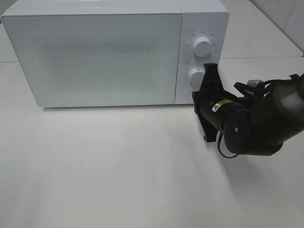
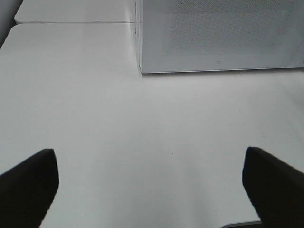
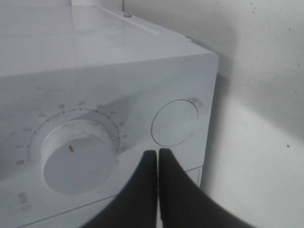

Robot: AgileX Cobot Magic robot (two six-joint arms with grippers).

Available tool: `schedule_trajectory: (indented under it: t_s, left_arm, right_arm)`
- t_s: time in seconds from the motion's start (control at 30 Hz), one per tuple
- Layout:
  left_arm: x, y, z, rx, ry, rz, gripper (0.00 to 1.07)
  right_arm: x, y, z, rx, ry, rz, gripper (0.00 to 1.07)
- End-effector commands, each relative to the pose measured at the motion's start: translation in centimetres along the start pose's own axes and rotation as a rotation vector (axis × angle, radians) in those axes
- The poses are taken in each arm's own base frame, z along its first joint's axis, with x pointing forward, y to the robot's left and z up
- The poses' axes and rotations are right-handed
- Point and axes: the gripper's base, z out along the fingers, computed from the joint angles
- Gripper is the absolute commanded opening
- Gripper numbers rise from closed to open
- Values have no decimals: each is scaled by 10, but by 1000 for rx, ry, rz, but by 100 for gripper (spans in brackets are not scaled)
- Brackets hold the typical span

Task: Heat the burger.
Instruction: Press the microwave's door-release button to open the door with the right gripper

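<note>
The microwave [image 1: 95, 57] stands at the far edge of the worktop [image 1: 118, 166] with its door closed. The burger is not visible, so probably it is inside. The right gripper [image 3: 157, 153] keeps its fingers clenched into one tip between the lower knob [image 3: 78, 154] and the round button [image 3: 175, 122], likely to start the heating. The left gripper [image 2: 148, 156] hangs released above the worktop.
</note>
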Motion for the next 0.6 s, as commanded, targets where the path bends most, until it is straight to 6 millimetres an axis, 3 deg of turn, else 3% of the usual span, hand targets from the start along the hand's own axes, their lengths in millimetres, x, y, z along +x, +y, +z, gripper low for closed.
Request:
schedule_trajectory:
  t_s: [0.03,0.6]
  left_arm:
    - [0,0,0,-1,-7,1,98]
    - [0,0,0,-1,-7,1,98]
  right_arm:
    - [2,0,10,7,11,33,0]
    - [-2,-4,36,24,-32,89,0]
